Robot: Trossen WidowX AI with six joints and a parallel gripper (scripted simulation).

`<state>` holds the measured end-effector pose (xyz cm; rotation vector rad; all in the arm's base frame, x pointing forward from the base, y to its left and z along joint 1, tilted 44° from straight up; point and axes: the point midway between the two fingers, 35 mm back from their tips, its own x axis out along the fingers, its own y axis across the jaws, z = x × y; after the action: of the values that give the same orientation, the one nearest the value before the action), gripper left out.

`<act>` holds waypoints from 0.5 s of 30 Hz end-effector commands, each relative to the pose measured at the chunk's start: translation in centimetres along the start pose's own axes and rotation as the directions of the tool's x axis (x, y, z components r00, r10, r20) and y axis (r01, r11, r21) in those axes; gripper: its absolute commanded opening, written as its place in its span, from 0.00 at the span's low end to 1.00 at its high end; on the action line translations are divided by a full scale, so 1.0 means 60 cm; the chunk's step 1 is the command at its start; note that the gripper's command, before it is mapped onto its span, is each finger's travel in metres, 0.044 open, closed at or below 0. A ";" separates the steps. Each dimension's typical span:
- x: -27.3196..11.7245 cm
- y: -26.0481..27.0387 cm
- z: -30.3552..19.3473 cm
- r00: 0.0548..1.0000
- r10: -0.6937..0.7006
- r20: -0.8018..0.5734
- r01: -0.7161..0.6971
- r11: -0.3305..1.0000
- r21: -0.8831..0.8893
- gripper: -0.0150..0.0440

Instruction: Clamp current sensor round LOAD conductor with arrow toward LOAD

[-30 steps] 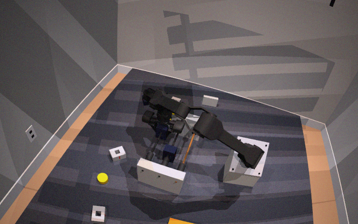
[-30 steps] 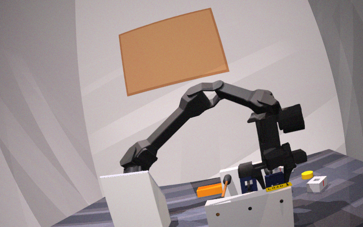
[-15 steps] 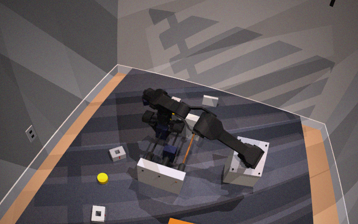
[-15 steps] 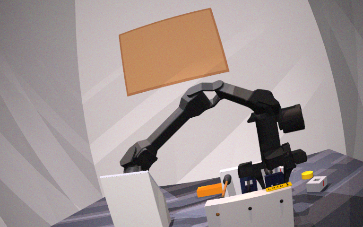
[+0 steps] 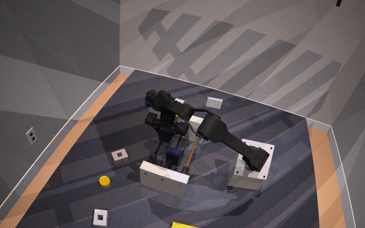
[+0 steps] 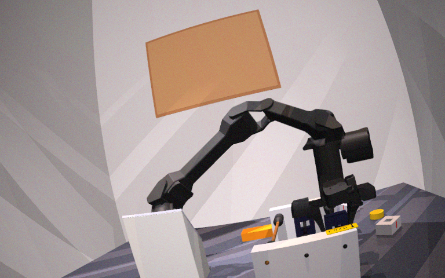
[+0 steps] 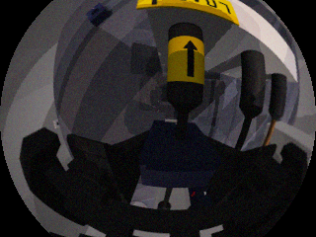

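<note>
My gripper points down and is shut on the dark blue sensor, one finger at each side. In the wrist view the LOAD conductor runs from its black sleeve into the sensor and out below it; whether the latch is engaged cannot be seen. The yellow LOAD marker is on the end block. The sleeve's yellow band bears a black arrow pointing toward the marker. The sensor's own arrow is not clearly visible.
Another dark blue housing sits on the middle conductor. A copper conductor runs beyond it. The other end block, white square blocks, a yellow disc and an orange block stand around.
</note>
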<state>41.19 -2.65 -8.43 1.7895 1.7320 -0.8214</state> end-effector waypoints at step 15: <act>0.001 -0.002 0.001 1.000 0.001 0.001 -0.001 1.000 -0.001 0.34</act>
<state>41.08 -2.60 -8.53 1.7899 1.7298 -0.8218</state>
